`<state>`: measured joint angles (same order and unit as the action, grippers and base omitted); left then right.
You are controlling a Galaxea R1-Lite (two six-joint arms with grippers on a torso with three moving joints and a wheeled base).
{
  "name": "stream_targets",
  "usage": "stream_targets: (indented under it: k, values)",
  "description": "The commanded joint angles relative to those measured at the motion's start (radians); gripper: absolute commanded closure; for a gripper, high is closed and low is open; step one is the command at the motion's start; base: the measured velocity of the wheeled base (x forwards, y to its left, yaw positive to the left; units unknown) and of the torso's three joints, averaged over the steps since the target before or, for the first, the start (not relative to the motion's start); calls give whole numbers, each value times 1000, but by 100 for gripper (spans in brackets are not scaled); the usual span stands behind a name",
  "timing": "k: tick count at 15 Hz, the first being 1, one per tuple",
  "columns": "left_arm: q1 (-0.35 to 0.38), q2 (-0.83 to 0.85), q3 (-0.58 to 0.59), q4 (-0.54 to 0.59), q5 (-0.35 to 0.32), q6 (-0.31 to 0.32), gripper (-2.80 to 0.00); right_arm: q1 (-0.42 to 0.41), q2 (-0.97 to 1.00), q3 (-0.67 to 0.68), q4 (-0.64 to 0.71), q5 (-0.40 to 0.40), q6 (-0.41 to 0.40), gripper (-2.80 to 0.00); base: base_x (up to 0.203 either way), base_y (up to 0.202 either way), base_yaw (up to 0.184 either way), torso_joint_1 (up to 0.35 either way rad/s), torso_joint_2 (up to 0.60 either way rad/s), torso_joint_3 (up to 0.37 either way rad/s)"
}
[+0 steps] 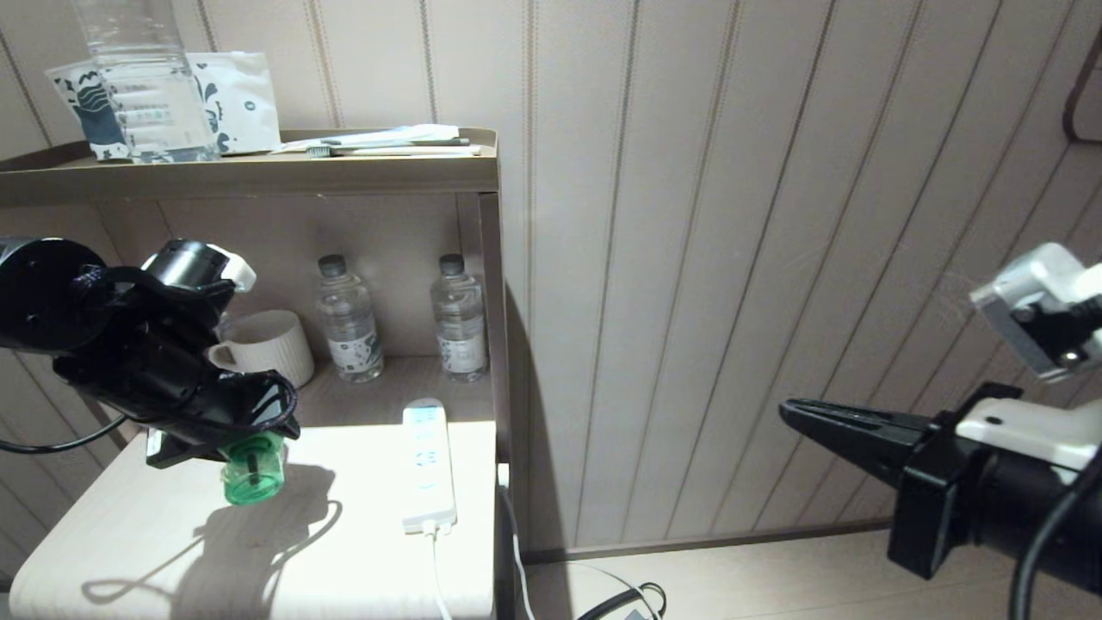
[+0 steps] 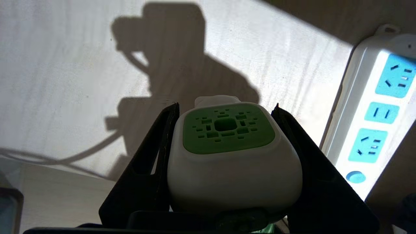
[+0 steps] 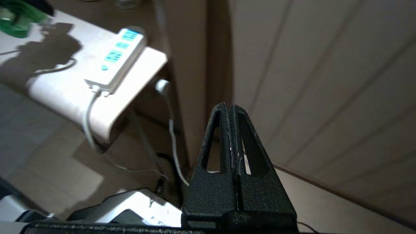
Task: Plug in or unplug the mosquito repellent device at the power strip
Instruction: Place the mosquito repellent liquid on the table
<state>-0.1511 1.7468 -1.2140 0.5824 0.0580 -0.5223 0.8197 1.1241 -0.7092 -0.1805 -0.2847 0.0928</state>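
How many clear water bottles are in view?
3: two small ones stand on the lower shelf beside the mug; a larger one stands on the top shelf, its upper part cropped.

Mosquito repellent device [image 2: 232,156]: smooth white plastic head, matt green perforated top; translucent green plastic bottle below. Power strip [image 1: 428,465]: glossy white plastic, pale blue socket panels. Left end effector [image 2: 224,112], right end effector [image 3: 229,112]: black, grainy matt plastic. Tabletop [image 1: 155,551]: pale, faint wood-grain, matt. Mug [image 1: 267,344]: ribbed white ceramic look. Water bottles [image 1: 349,319]: clear plastic. Wall [image 1: 732,215]: matt grooved panelling.
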Motion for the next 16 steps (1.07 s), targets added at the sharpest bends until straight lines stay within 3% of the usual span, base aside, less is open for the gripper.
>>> stream_targets:
  k: [1,3,7,12,14,16]
  values:
    - [7,-7,7,-11,0,4,0,-48,-120,25,35,-33,-7,0,0,0,0,0,0,0]
    - [9,-13,44,-72,0,25,0,-128,-237,69,98,-60,-23,0,0,0,0,0,0,0]
    - [11,-54,173,-304,-2,86,0,-267,-453,185,218,-80,-30,0,0,0,0,0,0,0]
    - [47,-56,180,-340,-14,102,0,-503,-658,350,251,-175,-84,0,0,0,0,0,0,0]
    - [53,-67,179,-339,-23,108,0,-629,-736,421,260,-178,-103,0,0,0,0,0,0,0]
    - [53,-87,176,-339,-24,114,0,-697,-824,502,259,-140,-134,0,0,0,0,0,0,0]
